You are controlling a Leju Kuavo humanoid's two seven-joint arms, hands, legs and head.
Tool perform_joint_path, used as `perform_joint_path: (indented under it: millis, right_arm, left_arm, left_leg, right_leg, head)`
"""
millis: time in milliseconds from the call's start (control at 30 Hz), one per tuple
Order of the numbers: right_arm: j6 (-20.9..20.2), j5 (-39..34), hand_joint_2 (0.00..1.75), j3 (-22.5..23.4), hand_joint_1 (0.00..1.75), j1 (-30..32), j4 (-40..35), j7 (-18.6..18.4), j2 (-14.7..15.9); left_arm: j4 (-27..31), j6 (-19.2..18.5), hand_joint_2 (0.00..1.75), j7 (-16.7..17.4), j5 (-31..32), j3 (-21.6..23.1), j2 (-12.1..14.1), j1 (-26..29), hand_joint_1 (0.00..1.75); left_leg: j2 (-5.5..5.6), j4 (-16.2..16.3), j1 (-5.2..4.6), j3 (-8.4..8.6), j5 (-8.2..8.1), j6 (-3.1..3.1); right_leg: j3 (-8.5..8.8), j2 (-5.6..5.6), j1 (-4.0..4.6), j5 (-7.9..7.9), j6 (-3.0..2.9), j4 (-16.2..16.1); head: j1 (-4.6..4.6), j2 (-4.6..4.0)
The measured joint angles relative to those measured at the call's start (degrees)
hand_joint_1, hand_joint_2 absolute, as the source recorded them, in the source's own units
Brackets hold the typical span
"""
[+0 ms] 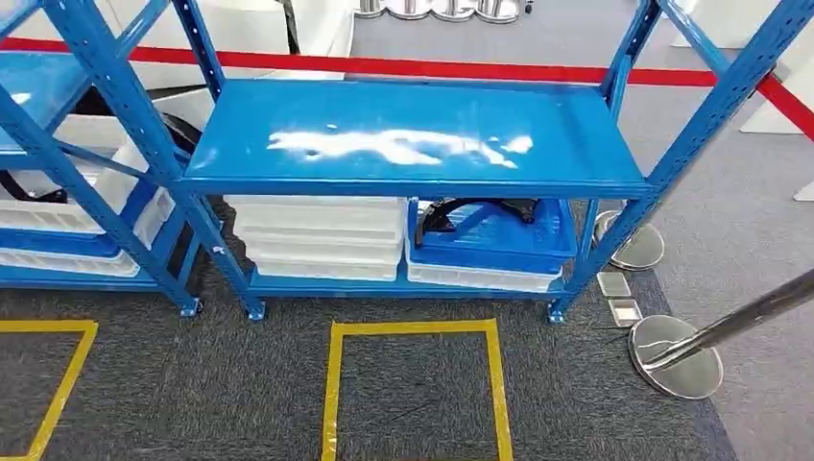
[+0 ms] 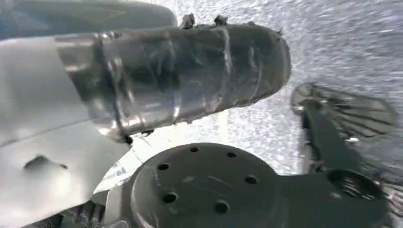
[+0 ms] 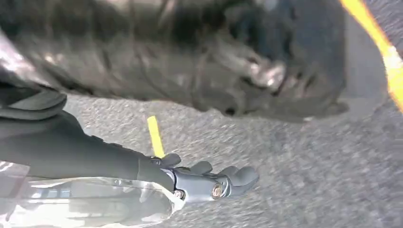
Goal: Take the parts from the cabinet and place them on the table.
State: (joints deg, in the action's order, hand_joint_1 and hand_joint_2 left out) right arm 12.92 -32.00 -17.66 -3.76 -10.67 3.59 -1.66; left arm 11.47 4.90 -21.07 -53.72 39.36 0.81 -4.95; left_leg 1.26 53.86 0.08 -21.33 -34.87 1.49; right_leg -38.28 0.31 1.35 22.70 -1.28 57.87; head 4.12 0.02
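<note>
While both arms hang low, the head view faces a blue rack [image 1: 413,182] standing on grey carpet [image 1: 595,403]. Its upper shelf [image 1: 576,134] reflects the ceiling light.

- Lower shelf: black parts [image 1: 477,209] lie in a blue tray [image 1: 494,245], which sits on a white tray [image 1: 480,277]. A stack of white bins [image 1: 320,235] stands just beside it at 9 o'clock.
- Floor: a square of yellow tape [image 1: 331,384] lies at 6 o'clock from the rack. A round steel post base [image 1: 675,357] rests at 4 o'clock, and 2 small metal pans [image 1: 619,298] lie between it and the rack's foot.
- Background: a red barrier tape [image 1: 461,69] runs behind the rack at 12 o'clock. A second blue rack [image 1: 96,86] stands at 9 o'clock.
- Right hand [image 3: 209,183]: wide open, with dark fingers [image 3: 240,175] and holding nothing, above the carpet near a yellow tape strip [image 3: 154,135].
- Left hand [image 2: 180,76]: blurred, so I cannot tell whether it is wide or narrow.
</note>
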Motion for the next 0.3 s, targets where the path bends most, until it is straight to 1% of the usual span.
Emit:
perform_joint_path:
  millis: [33,67,100,133,167,200,233,267,300]
  right_arm:
    - [0.00,-0.04,0.00,-0.02,0.00,-0.21,-0.07,0.15,0.18]
    - [0.00,-0.04,0.00,-0.04,0.00,-0.19,-0.07,0.28,0.26]
    - [0.00,-0.06,0.00,-0.04,0.00,-0.13,-0.07,0.35,0.24]
    - [0.00,-0.06,0.00,-0.06,0.00,-0.11,-0.11,0.48,0.20]
    - [0.02,-0.06,0.00,-0.06,0.00,-0.23,-0.09,0.52,0.26]
    - [0.00,-0.13,0.00,-0.06,0.00,-0.38,-0.09,0.54,0.28]
    - [0.00,-0.28,0.00,-0.09,0.00,-0.48,-0.09,0.55,0.24]
    - [0.00,-0.26,0.00,-0.09,0.00,-0.48,-0.11,0.55,0.18]
    - [0.02,-0.24,0.00,-0.11,0.00,-0.52,-0.11,0.55,0.09]
  left_arm:
    - [0.02,-0.02,0.00,-0.24,0.00,-0.02,-0.07,-0.28,0.00]
    - [0.00,0.09,0.00,-0.44,0.00,0.00,-0.11,-0.24,0.00]
    - [0.00,0.00,0.00,-0.46,0.00,0.00,-0.11,-0.29,0.00]
    - [0.00,0.00,0.00,-0.67,0.00,0.00,0.06,-0.50,0.00]
    - [0.00,0.00,0.00,-0.70,0.00,0.00,0.15,-0.59,0.00]
    - [0.00,-0.07,0.00,-0.65,0.00,0.00,0.22,-0.64,0.00]
    - [0.00,-0.09,0.00,-0.72,0.00,0.00,0.28,-0.66,0.00]
    - [0.00,-0.09,0.00,-0.87,0.00,0.00,0.37,-0.54,0.00]
    - [0.00,-0.11,0.00,-0.98,0.00,0.00,0.57,-0.36,0.00]
  left_leg:
    - [-0.21,-0.56,0.06,0.61,-0.62,-0.38]
    - [-0.34,-0.24,0.06,1.84,-0.02,-0.50]
    - [-0.40,-0.19,0.05,2.26,0.66,-0.86]
    - [-0.57,1.73,0.02,1.72,0.91,-1.13]
    - [-0.66,5.32,0.05,-0.06,1.76,-1.43]
    - [-0.67,9.31,0.13,-2.75,1.40,-1.72]
    - [-0.68,13.16,0.24,-5.86,-0.37,-1.99]
    - [-0.70,15.09,0.31,-7.96,-2.64,-2.23]
    - [-0.72,16.10,0.48,-10.11,-6.21,-2.51]
  right_leg:
    - [1.30,0.11,0.05,-0.08,0.15,-0.46]
    - [1.69,0.23,0.06,0.02,0.07,-1.29]
    - [3.07,0.11,-0.02,0.52,-0.31,-1.78]
    - [4.29,0.23,-0.43,0.36,-0.47,-2.67]
    - [5.20,0.15,-0.48,0.71,-0.69,-3.15]
    - [5.86,0.08,-0.61,0.74,-0.84,-3.38]
    - [6.66,0.11,-0.71,1.00,-0.98,-3.73]
    - [7.33,0.14,-0.80,1.46,-0.96,-4.03]
    - [8.21,0.29,-0.96,2.00,-0.87,-4.22]
  head:
    - [-0.05,0.00]
    - [0.08,0.00]
    - [-0.12,0.00]
    - [0.02,0.00]
    - [0.08,0.00]
    - [0.15,0.00]
    - [0.19,0.00]
    - [0.15,0.00]
    - [0.15,0.00]
